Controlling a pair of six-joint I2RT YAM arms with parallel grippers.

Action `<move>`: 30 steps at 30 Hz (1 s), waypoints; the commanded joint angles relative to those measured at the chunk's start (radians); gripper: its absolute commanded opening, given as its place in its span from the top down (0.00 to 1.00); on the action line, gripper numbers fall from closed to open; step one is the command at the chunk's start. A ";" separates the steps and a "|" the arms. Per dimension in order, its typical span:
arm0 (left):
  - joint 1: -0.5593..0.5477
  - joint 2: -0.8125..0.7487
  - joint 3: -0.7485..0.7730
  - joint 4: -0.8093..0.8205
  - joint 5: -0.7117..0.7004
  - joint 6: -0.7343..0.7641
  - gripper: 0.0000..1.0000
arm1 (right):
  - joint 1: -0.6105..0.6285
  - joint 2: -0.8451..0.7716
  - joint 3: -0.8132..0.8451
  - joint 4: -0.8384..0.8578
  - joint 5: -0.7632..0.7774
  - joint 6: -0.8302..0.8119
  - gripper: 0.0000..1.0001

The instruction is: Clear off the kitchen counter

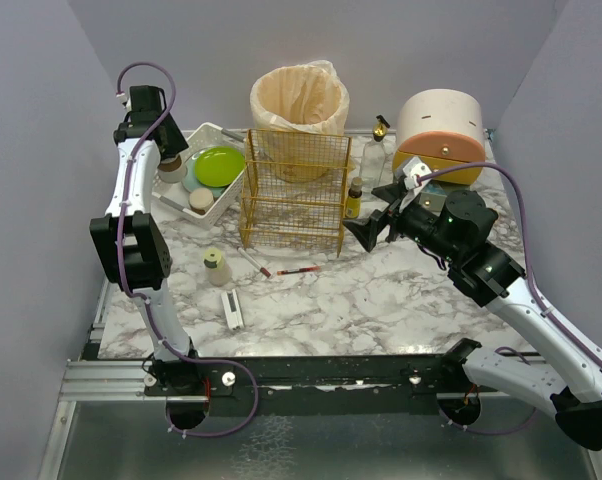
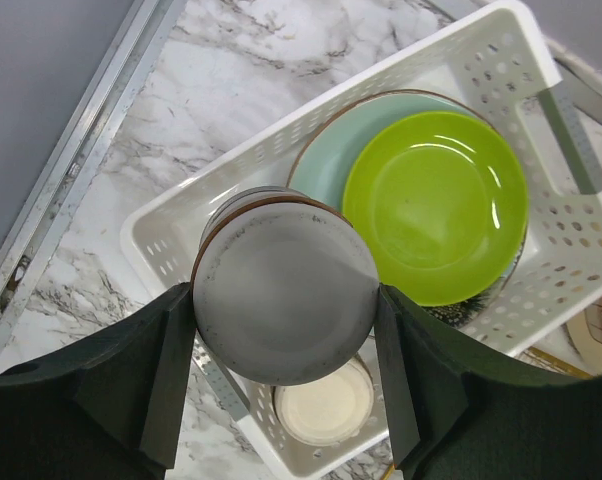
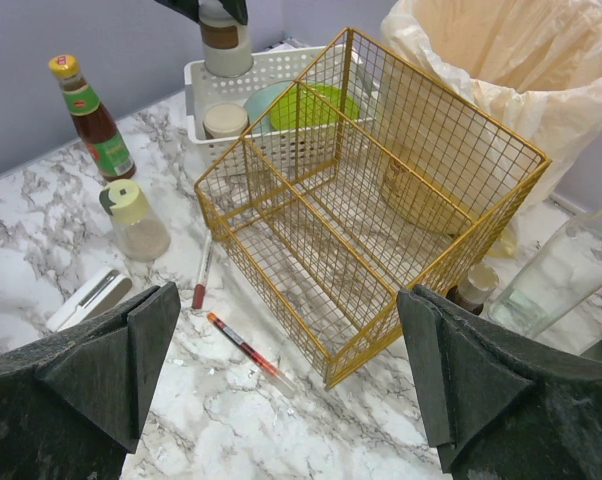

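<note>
My left gripper [image 1: 171,160] [image 2: 286,330] is shut on a grey cup [image 2: 281,280] [image 1: 171,173] with a brown rim, one finger on each side of it. It hangs over the left end of a white slotted tray [image 2: 461,50] [image 1: 209,128]. In the tray lie a green plate [image 2: 436,205] on a teal plate [image 2: 326,160] and a cream-lidded jar [image 2: 326,405]. My right gripper [image 1: 374,213] [image 3: 289,295] stands open and empty above the marble kitchen counter [image 1: 381,290], by the near corner of a yellow wire rack [image 3: 381,200].
On the counter lie two pens [image 3: 243,348] [image 3: 201,275], a yellow-lidded shaker [image 3: 136,220], a white flat item [image 3: 89,298] and a sauce bottle [image 3: 91,120]. Behind the rack stand a lined bin [image 1: 299,100], a glass bottle [image 1: 378,150] and a round-topped set of small drawers.
</note>
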State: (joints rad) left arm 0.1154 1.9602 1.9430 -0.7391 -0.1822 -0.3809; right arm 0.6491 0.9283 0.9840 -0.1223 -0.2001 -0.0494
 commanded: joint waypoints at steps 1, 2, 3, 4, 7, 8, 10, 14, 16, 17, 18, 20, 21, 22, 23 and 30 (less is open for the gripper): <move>0.031 0.035 0.016 0.012 0.026 -0.011 1.00 | 0.007 -0.011 -0.010 -0.036 0.023 -0.001 0.00; 0.032 0.038 0.005 0.013 0.030 -0.011 1.00 | 0.006 -0.010 -0.010 -0.036 0.021 0.000 0.00; 0.033 0.040 -0.003 0.016 0.034 -0.009 1.00 | 0.007 -0.006 -0.012 -0.036 0.019 0.000 0.00; 0.033 0.043 -0.012 0.017 0.038 -0.007 1.00 | 0.008 -0.004 -0.013 -0.037 0.018 0.000 0.00; 0.036 0.044 -0.039 0.019 0.050 -0.006 1.00 | 0.008 0.005 -0.011 -0.036 0.012 0.003 0.00; 0.036 0.045 -0.047 0.021 0.049 -0.006 1.00 | 0.007 0.007 -0.011 -0.035 0.010 0.004 0.00; 0.038 0.046 -0.061 0.026 0.045 -0.006 1.00 | 0.008 0.010 -0.010 -0.034 0.007 0.005 0.00; 0.052 0.063 -0.067 0.029 0.033 -0.004 1.00 | 0.007 0.015 -0.010 -0.035 0.004 0.005 0.00; 0.058 0.074 -0.067 0.033 0.034 -0.004 1.00 | 0.008 0.016 -0.010 -0.033 0.002 0.005 0.00; 0.059 0.078 -0.067 0.033 0.033 -0.004 1.00 | 0.007 0.017 -0.008 -0.034 0.002 0.005 0.00; 0.061 0.082 -0.068 0.034 0.031 -0.004 1.00 | 0.007 0.018 -0.008 -0.035 0.001 0.005 0.00; 0.064 0.090 -0.072 0.037 0.027 -0.003 1.00 | 0.008 0.019 -0.009 -0.036 0.001 0.005 0.00; 0.064 0.095 -0.074 0.039 0.027 -0.004 1.00 | 0.008 0.020 -0.010 -0.036 0.001 0.005 0.00; 0.064 0.097 -0.077 0.042 0.029 -0.004 1.00 | 0.007 0.021 -0.011 -0.036 0.001 0.005 0.00; 0.064 0.102 -0.080 0.045 0.030 -0.004 1.00 | 0.007 0.021 -0.011 -0.037 -0.001 0.005 0.00; 0.064 0.121 -0.106 0.067 -0.001 -0.005 1.00 | 0.008 0.024 -0.011 -0.037 -0.003 0.002 0.00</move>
State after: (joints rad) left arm 0.1745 2.0594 1.8519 -0.6983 -0.1570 -0.3824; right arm 0.6491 0.9466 0.9833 -0.1375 -0.1989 -0.0490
